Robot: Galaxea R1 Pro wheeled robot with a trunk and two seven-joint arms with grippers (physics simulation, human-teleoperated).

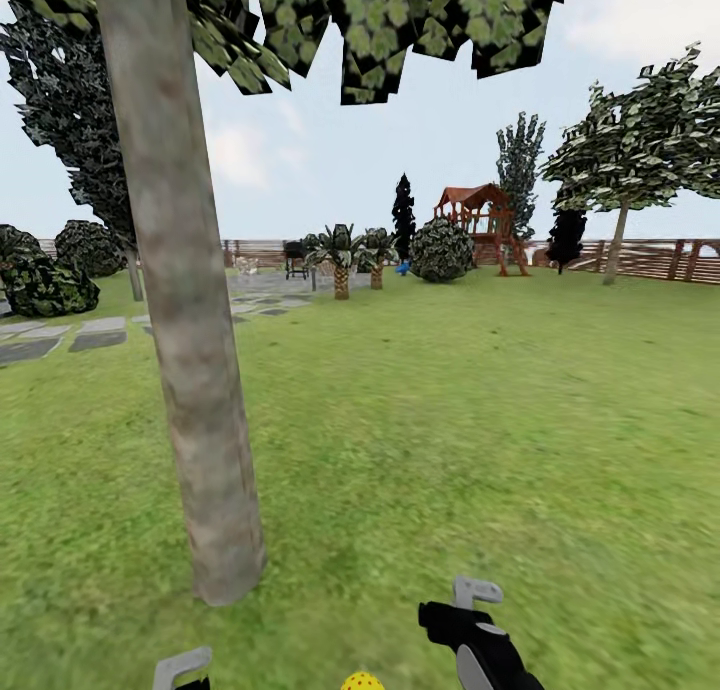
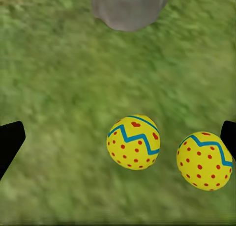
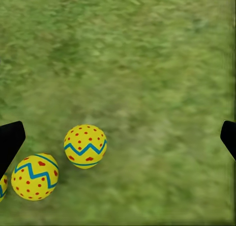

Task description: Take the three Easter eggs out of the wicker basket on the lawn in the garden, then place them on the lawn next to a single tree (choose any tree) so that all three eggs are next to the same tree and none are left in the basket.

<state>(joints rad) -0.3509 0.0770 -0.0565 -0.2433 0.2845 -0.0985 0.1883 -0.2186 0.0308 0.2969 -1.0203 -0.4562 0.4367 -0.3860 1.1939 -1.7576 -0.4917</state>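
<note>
- Lawn [image 1: 480,440], wide, flat and mottled green, spreads from the near edge of the head view back to a brown horizontal-slat wooden fence [image 1: 650,258].
- The tall tree [image 1: 185,310], with its thick pale grey-brown trunk and blocky green leaf canopy, leans up from the grass at the left of the head view; its base also shows in the left wrist view.
- A red wooden playset [image 1: 482,220], short palms [image 1: 341,255] and grey stepping stones [image 1: 70,335] stand far off.
- The right gripper [image 1: 470,620] hangs low over the grass, its black fingers spread wide apart and holding nothing.
- The left gripper [image 2: 118,137] is likewise wide open and empty above the grass.
- Two small yellow Easter eggs with red dots and blue zigzag bands, one [image 2: 133,142] and the other [image 2: 204,160], lie on the grass just beside each other, near the trunk's base.
- In the right wrist view a sliver of a third yellow egg [image 3: 1,186] touches the frame edge beside them.
</note>
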